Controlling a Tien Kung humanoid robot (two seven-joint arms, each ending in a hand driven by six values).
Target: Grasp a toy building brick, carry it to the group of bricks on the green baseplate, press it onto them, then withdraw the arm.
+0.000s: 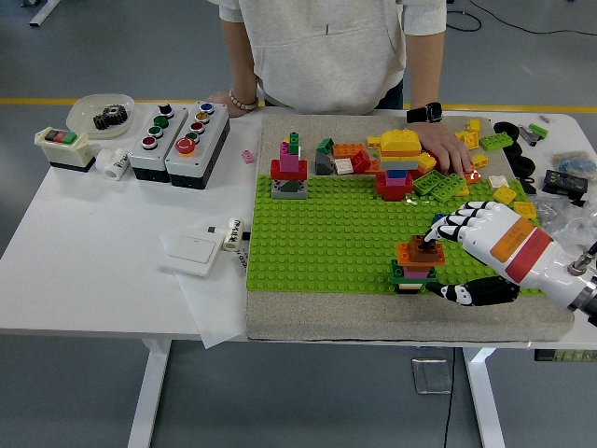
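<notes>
The right hand (pixel 459 250) presses a brown brick (pixel 425 246) onto the small stack (pixel 415 266) on the green baseplate (pixel 326 233), fingertips pushing on it from above. Carrying looks finished; seating the brick and pulling the arm away remain.

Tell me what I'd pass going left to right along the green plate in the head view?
Red-and-pink brick tower → grey and orange loose bricks → tall yellow-topped stack → small stack with a brown brick on top nearer the front → right robot hand, fingertips on top of that stack, the loose bricks lying behind the green baseplate.
</notes>
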